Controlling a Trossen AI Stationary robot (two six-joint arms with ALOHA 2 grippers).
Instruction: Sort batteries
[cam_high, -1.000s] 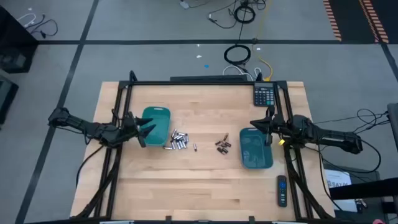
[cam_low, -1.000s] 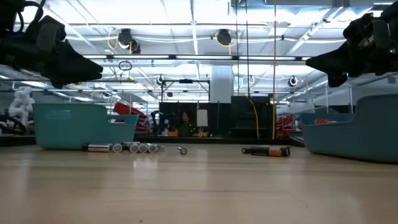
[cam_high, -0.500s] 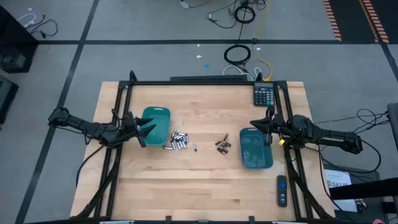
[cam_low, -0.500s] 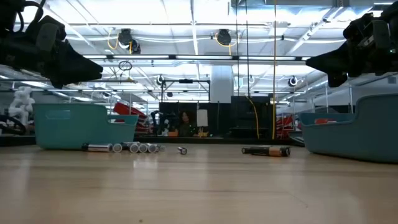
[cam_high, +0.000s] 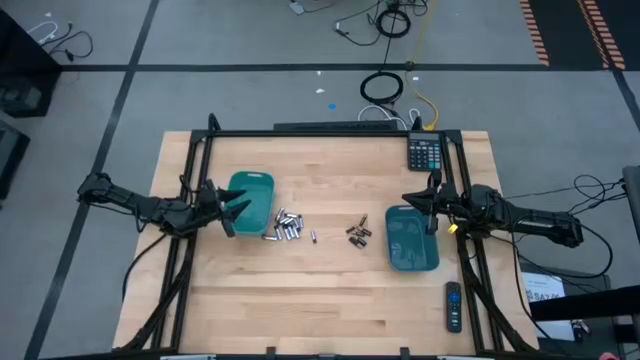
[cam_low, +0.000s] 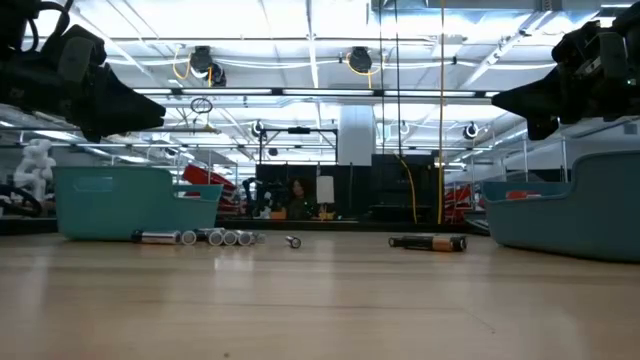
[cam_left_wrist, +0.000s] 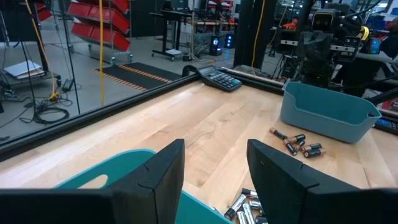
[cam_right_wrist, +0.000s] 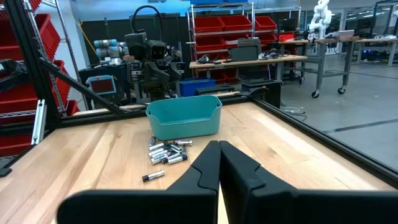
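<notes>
Small silvery-grey cylindrical batteries (cam_high: 284, 227) lie heaped on the pale wooden surface (cam_high: 330, 300), just beside the left teal plastic tray (cam_high: 251, 200), with one stray cell (cam_high: 313, 237) a little apart. A smaller cluster of dark coppery batteries (cam_high: 358, 234) sits close to the right teal plastic tray (cam_high: 411, 240). The left hand (cam_high: 232, 210) hovers over its tray, fingers partly open. The right hand (cam_high: 428, 207) hangs above its tray's far rim, fingers pressed together and empty. A black calculator (cam_high: 425, 153) rests at the far corner, and a black remote control (cam_high: 453, 306) at the near right edge.

Two teal trays (cam_high: 252, 200), one calculator (cam_high: 425, 153), one remote (cam_high: 453, 306).
</notes>
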